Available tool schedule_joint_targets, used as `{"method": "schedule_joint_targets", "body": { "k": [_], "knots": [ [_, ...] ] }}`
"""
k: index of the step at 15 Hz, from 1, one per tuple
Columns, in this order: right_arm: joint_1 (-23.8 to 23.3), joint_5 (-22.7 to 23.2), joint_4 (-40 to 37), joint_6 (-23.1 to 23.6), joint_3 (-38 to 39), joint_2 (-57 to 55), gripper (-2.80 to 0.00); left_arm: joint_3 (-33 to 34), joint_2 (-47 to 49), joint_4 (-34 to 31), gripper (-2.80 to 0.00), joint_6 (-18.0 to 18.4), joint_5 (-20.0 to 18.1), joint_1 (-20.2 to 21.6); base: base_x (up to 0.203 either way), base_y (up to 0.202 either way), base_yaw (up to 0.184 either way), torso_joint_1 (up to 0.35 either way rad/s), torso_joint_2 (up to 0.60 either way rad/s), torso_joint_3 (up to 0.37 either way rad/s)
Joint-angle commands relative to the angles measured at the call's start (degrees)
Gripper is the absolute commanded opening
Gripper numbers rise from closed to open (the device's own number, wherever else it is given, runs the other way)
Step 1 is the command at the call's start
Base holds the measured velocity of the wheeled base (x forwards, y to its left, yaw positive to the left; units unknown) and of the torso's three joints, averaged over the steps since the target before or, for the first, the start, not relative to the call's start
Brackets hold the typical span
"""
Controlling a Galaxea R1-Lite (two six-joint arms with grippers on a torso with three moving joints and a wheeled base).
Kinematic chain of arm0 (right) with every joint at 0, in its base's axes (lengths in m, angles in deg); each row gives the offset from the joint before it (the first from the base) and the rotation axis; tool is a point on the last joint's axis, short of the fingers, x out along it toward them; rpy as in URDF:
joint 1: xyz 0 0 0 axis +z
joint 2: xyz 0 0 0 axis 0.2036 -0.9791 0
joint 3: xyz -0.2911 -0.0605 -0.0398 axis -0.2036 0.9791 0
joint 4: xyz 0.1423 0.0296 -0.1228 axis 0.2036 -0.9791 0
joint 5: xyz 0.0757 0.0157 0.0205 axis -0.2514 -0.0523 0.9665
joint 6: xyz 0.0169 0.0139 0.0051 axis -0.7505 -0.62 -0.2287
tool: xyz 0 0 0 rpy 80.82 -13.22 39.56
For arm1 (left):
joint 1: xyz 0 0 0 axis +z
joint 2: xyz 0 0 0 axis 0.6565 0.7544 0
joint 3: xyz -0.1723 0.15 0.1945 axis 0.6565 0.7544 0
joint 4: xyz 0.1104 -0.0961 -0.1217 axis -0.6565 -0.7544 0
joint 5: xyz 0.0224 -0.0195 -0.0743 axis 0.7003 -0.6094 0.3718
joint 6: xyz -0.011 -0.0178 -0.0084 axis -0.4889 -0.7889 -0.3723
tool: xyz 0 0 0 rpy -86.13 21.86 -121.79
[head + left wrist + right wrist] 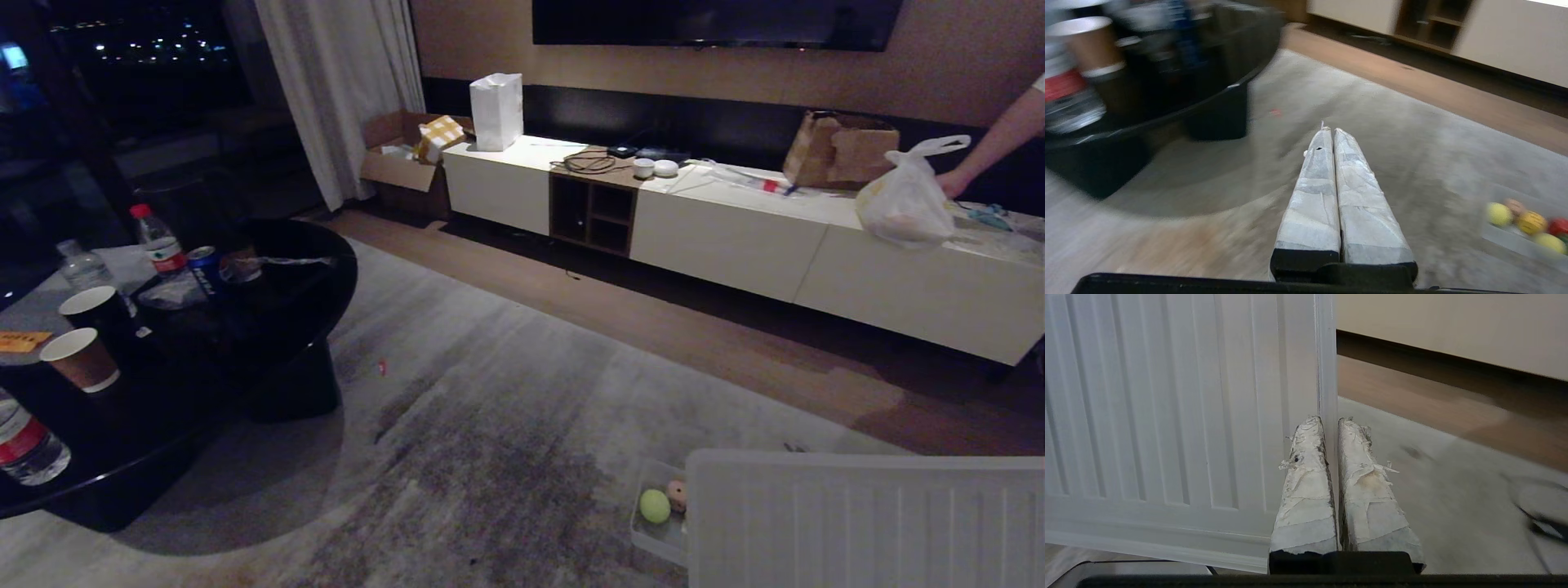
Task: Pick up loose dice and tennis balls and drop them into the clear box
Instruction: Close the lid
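Currently right hand [1331, 424] pinches ribbed lid [1180, 400] edge, held above clear box [653, 535] for access; tennis ball [654, 505] inside box beside beige die [677, 494]; left hand [1329, 132] closed, empty.

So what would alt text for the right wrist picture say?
The right gripper, fingers wrapped in frayed white tape, is shut on the edge of a ribbed white lid held upright. Past it lie a grey rug, wood floor and a pale cabinet.
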Motion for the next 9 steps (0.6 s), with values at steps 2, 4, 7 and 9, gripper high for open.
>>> {"method": "schedule_joint_targets", "body": {
  "k": [2, 4, 7, 9],
  "knots": [
    [0.0, 0.0, 0.0, 0.0, 0.0, -0.1, -2.8, 0.1, 0.1, 0.0, -2.8, 0.0, 0.0, 0.0, -0.001, 0.01, -0.165, 0.003, 0.0, 0.001],
    [0.0, 0.0, 0.0, 0.0, 0.1, -0.1, -2.8, 0.1, 0.1, 0.0, -2.8, -0.1, 0.0, 0.0, 0.001, 0.01, -0.16, 0.002, 0.0, 0.006],
    [0.0, 0.0, 0.0, 0.1, 0.0, -0.1, -2.8, 0.1, 0.1, 0.0, -2.8, 0.0, 0.0, 0.0, 0.002, 0.006, -0.076, 0.0, 0.0, 0.0],
    [0.0, 0.0, 0.0, 0.1, 0.1, -0.1, -2.8, 0.1, 0.1, 0.0, -2.8, 0.2, 0.0, 0.0, 0.0, 0.0, 0.0, 0.0, 0.0, 0.0]
  ]
}}
